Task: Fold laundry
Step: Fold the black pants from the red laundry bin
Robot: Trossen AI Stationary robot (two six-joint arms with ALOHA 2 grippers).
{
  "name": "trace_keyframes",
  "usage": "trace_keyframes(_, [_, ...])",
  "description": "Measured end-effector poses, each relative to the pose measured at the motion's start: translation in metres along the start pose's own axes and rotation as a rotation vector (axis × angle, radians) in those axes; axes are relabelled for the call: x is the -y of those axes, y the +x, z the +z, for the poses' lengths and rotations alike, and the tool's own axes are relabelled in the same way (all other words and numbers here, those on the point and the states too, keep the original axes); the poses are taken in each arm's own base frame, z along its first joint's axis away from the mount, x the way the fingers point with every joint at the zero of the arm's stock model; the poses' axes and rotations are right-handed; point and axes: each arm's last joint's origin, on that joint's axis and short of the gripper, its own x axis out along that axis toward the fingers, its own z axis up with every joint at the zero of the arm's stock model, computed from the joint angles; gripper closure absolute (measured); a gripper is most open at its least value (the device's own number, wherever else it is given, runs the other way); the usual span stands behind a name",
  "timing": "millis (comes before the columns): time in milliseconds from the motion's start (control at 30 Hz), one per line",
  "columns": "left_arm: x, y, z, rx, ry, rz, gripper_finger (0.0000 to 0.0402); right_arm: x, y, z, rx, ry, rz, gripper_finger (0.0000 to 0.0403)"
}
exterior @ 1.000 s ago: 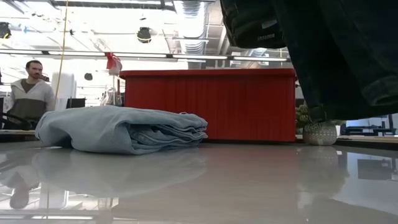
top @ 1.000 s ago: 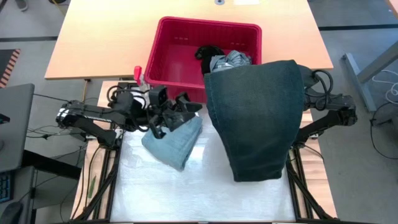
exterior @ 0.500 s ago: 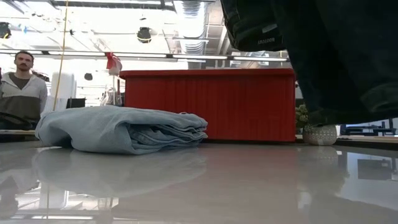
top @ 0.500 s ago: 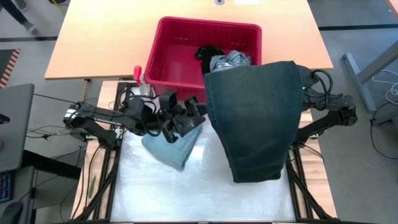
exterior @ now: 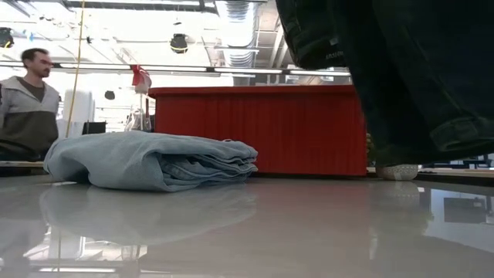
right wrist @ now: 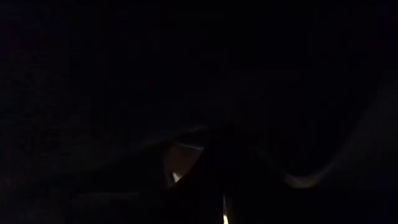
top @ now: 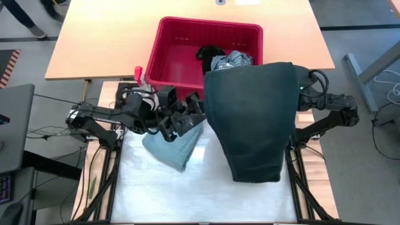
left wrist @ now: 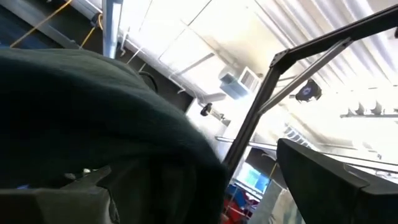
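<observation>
I see a dark navy garment [top: 255,122] hanging at centre-right of the high view, its upper right corner hiding the right gripper [top: 302,78], whose jaws are clenched, apparently on that corner. The left gripper [top: 190,114], left of centre, sits at the garment's left edge with its jaws spread, grasping nothing; I see the dark cloth lying close before them in the left wrist view. A folded light blue garment [top: 175,142] lies below them on the white tabletop [top: 187,194], whose lower half gives open room. The red basket [top: 177,50], top centre, holds two more pieces, one black [top: 209,55], one grey-blue [top: 232,60]. Four garments, one basket. A person [exterior: 25,104] stands at the low view's left edge.
</observation>
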Motion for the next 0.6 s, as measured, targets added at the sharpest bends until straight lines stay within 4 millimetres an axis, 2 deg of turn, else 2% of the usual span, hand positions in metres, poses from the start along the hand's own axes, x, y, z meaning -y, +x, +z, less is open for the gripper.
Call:
trace_keyframes(433, [-0.006, 0.001, 0.002, 0.022, -0.12, 0.119, 0.0096, 0.006, 0.0, -0.004, -0.046, -0.044, -0.046, 0.0387])
trace_keyframes(600, [-0.012, 0.001, 0.002, -0.004, -0.168, 0.137, 0.0133, 0.005, -0.001, -0.007, -0.077, -0.039, -0.05, 0.0384])
